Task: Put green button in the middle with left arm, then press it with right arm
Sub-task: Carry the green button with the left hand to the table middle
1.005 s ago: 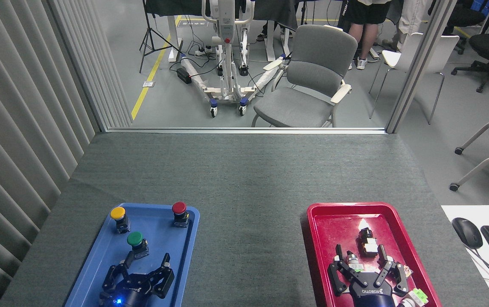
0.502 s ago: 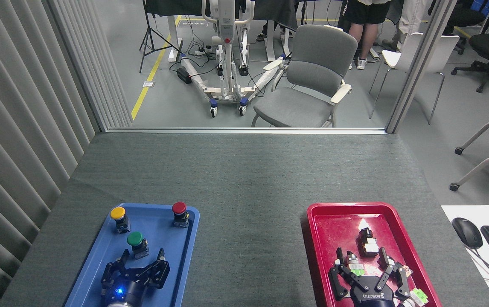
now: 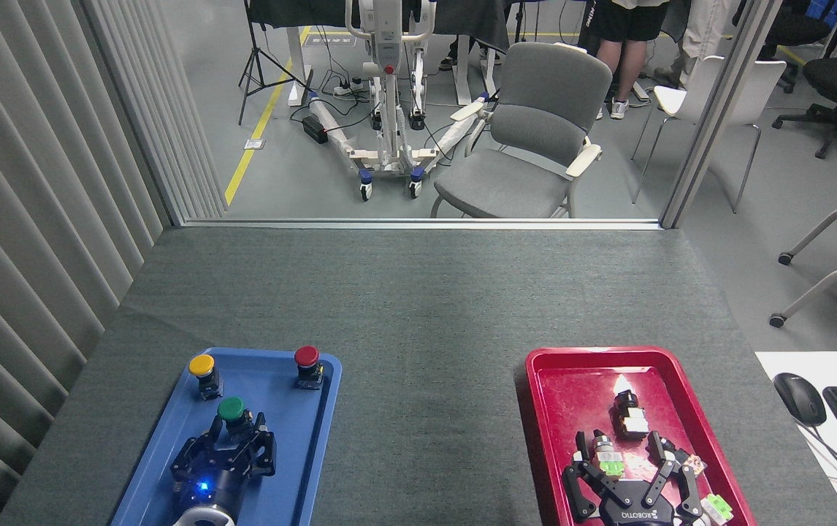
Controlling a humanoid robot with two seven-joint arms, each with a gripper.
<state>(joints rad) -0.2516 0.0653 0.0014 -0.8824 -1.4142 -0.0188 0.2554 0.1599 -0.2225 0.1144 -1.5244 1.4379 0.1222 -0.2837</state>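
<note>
On blue tray (image 3: 170, 431), green button (image 3: 231, 410) upright, left gripper (image 3: 238, 432) fingers narrowed around its body; firm grip not confirmed. Advice: squeeze on body below cap, lift straight, clear tray rim, set upright on mat middle (image 3: 426, 380). Right gripper (image 3: 627, 453) spread wide over red tray (image 3: 543, 409).

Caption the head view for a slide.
Left gripper closing around the green button in the blue tray; right gripper open over the red tray.
</note>
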